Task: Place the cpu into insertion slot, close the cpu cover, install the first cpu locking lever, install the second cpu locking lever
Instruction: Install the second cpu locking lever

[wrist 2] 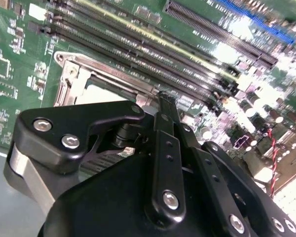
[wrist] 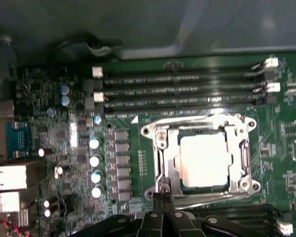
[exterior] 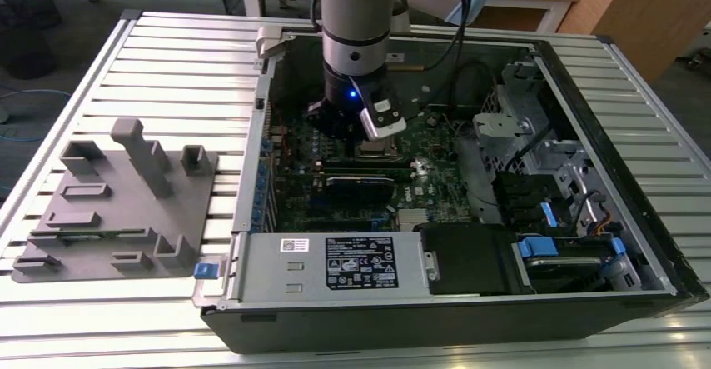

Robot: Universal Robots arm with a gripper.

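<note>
My fingers are pinched shut on nothing, tips at the rim of the insertion slot, lower centre of the first wrist view. The cpu sits seated under the cpu cover.

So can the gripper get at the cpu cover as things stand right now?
Probably yes: the gripper sits right at the edge of the cpu cover, which lies closed over the cpu, with nothing between them.
</note>
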